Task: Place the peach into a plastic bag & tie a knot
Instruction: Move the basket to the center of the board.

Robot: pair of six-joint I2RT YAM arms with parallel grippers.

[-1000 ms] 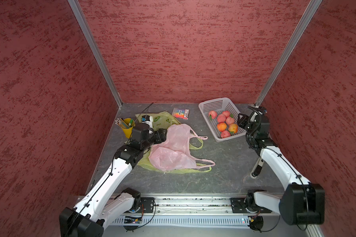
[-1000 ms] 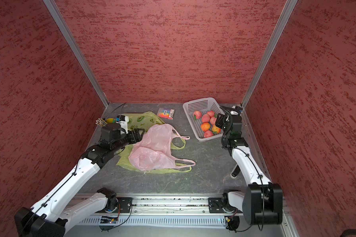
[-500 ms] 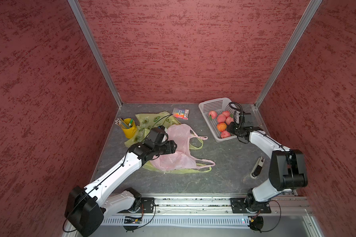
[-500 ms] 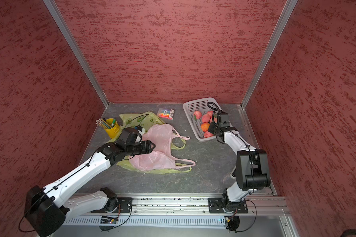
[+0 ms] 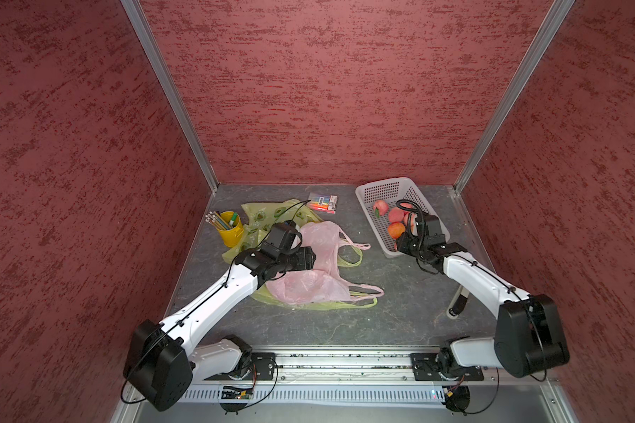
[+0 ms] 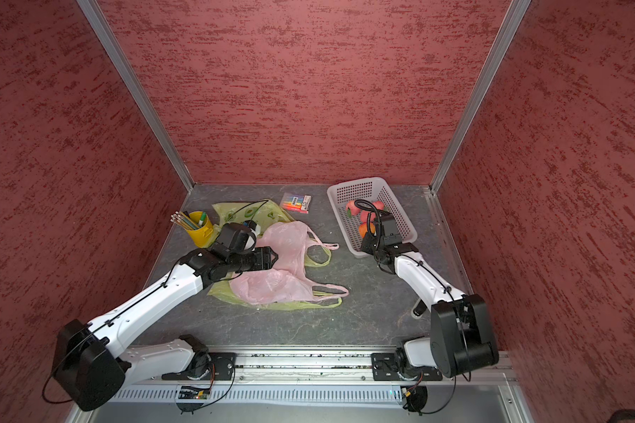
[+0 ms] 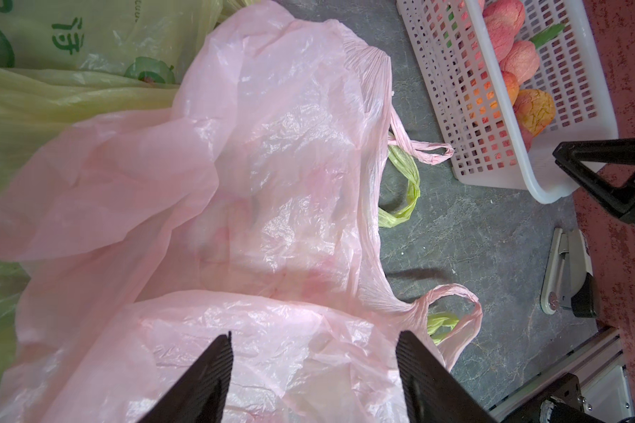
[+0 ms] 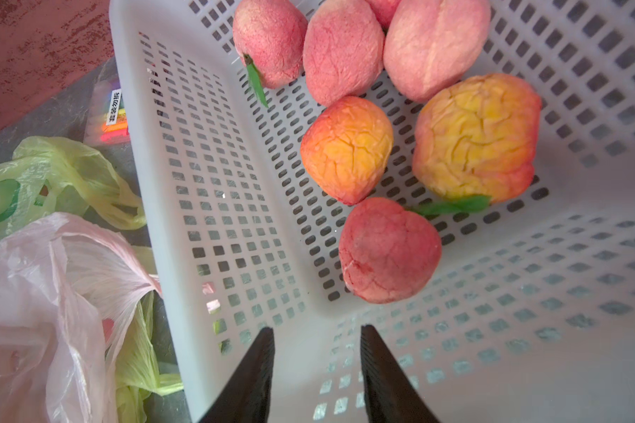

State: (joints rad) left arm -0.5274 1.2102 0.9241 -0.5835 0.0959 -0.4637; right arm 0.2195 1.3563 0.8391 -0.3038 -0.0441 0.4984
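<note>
Wrinkled pink and orange peaches (image 8: 349, 150) loose in white basket (image 8: 198, 183); pink plastic bag (image 7: 272, 183) crumpled flat nearby

peaches (image 8: 347, 148) sit in the basket (image 5: 382, 190), back right — left of it (mid-table) the upper bag (image 5: 323, 252) overlies the lower bag (image 5: 261, 214).

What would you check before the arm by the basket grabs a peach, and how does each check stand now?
1. Right tool open, nothing between its jaws: ok.
2. Nearest red peach lies uncovered in the white basket, ahead of that tool: ok.
3. Left tool open above the pink bag, gripping nothing: ok.
4. Bag's mouth held open for the fruit: not ok; it lies crumpled on the green bag.
5. Bare table between basket and bag: ok.
6. Which plastic layer the left tool would pinch: cannot tell.
</note>
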